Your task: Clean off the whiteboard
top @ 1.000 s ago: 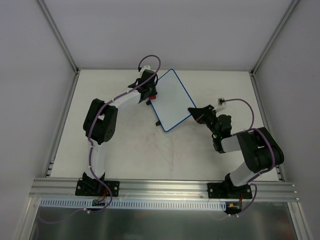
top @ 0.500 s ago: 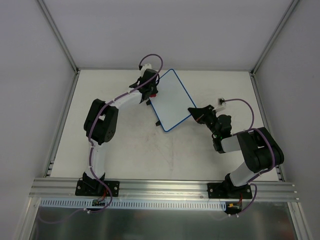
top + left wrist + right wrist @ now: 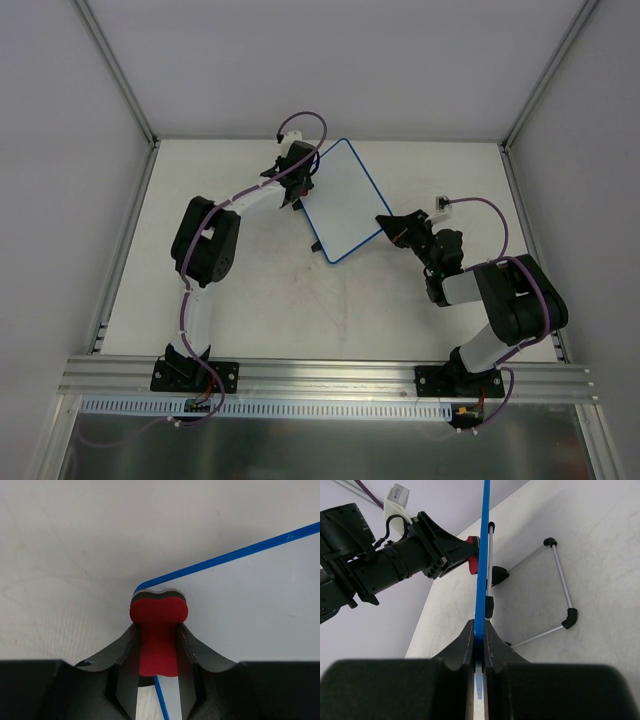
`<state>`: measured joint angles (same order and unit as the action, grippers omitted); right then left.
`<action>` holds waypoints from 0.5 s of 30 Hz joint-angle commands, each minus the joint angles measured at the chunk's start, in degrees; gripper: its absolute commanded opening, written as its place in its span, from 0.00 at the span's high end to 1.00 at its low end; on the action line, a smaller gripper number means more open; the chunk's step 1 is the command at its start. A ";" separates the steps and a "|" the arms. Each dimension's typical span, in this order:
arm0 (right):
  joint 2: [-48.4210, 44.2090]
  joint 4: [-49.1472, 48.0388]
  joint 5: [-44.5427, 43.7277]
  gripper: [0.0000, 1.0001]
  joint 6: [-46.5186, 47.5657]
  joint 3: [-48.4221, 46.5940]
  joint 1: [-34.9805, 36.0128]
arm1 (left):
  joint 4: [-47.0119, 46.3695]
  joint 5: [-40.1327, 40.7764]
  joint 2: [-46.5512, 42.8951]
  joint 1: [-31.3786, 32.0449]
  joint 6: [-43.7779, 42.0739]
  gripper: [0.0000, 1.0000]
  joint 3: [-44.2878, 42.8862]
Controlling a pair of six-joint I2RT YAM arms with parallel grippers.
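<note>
left gripper (image 3: 156,630) pinching the red eraser (image 3: 158,614) at the whiteboard (image 3: 345,200) corner, right gripper (image 3: 479,630) nipping its rim, hard push could twist it free.

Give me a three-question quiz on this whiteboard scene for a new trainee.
1. What is the left gripper holding? A) a red eraser B) a marker C) nothing
2. True or false: the eraser sits at the middle of the whiteboard.
3. Which gripper clamps the whiteboard's blue rim?
Key: 1 A. 2 False, it is at a corner. 3 The right gripper.
</note>
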<state>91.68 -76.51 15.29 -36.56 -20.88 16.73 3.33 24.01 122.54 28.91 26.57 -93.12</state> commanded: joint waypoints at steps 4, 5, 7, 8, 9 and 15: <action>1.22 -6.02 2.55 1.00 0.52 -0.56 0.41 | -0.17 -4.06 0.77 0.80 0.50 1.00 -2.42; 1.31 -6.02 2.47 1.00 0.43 -0.56 0.49 | -0.26 -5.54 0.77 0.80 0.94 1.00 -2.59; 1.48 -6.28 2.55 1.00 0.34 -0.65 0.41 | -0.61 -6.60 0.68 1.06 0.94 1.00 -2.94; 1.40 -6.28 2.64 1.00 0.34 -0.65 0.41 | -0.78 -7.04 0.68 1.15 1.12 1.00 -2.94; 1.40 -6.28 2.55 1.00 0.34 -0.65 0.41 | -2.09 -8.09 0.07 1.15 1.64 1.00 -1.90; 1.57 -6.28 2.64 1.00 0.26 -0.91 0.41 | -7.54 -15.21 -2.91 0.98 2.61 1.00 3.27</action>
<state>91.90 -76.75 15.25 -36.80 -20.88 16.69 0.71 16.67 122.74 28.86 26.79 -93.19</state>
